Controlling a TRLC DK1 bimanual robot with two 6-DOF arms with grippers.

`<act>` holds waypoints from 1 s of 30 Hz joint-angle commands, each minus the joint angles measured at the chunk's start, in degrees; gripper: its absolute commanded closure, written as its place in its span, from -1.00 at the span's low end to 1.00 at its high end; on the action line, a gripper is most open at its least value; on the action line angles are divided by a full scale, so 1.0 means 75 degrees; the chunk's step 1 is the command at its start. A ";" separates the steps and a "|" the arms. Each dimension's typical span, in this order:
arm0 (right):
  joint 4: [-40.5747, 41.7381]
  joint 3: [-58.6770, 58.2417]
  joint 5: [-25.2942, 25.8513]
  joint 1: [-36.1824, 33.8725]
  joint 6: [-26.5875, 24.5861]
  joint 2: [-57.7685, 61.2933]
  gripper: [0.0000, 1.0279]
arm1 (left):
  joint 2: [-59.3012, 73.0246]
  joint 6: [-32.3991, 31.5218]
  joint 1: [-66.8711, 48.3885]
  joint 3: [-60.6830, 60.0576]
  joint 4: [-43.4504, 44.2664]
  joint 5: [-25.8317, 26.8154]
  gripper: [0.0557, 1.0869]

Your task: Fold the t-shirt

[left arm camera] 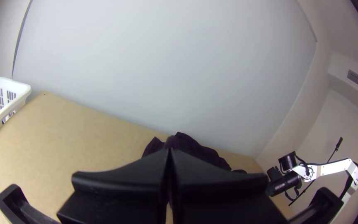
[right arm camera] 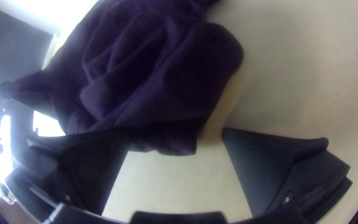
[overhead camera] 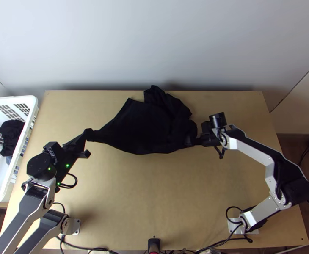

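The left tool (overhead camera: 86,134) pinches the shirt (overhead camera: 144,127) by one drawn-out corner; the rest lies part-bunched on the surface (overhead camera: 154,190), right of the basket (overhead camera: 32,101). The right tool (overhead camera: 194,141) gapes wide beside it, contact unclear.

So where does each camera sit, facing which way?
Top: high over the table's near edge, steeply down; left arm, right arm show.
Left wrist: on that arm, facing the wall; own shut fingers show.
Right wrist: on that arm, facing down at the T-shirt; own open fingers show.
Top and left wrist share the laundry basket.
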 commanded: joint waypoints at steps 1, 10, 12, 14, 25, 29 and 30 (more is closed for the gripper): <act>0.0082 0.0542 -0.0001 0.0395 0.0299 0.0323 -0.93 | -0.0030 0.0073 0.0053 -0.0001 0.0021 0.0009 0.92; -0.0176 0.0871 -0.0107 0.0653 0.0510 0.0299 -0.93 | 0.0005 0.0073 0.0042 -0.0024 0.0091 0.0009 0.92; -0.0199 0.0941 -0.0165 0.0653 0.0569 0.0299 -0.93 | 0.0016 0.0073 0.0030 -0.0024 0.0103 0.0009 0.92; -0.0293 0.1011 -0.0165 0.0641 0.0569 0.0299 -0.93 | 0.0016 0.0073 0.0018 -0.0012 0.0103 0.0009 0.92; -0.0340 0.0648 -0.0142 0.0688 0.0205 -0.0205 0.93 | -0.0077 0.0062 0.0018 -0.0071 -0.0014 0.0009 0.92; -0.0352 0.0601 -0.0119 0.0512 0.0170 -0.0486 0.92 | -0.0077 0.0062 0.0018 -0.0141 -0.0014 -0.0062 0.92; -0.0352 0.0601 -0.0119 0.0395 0.0182 -0.0626 0.92 | -0.0077 0.0062 0.0030 -0.0177 -0.0014 -0.0073 0.92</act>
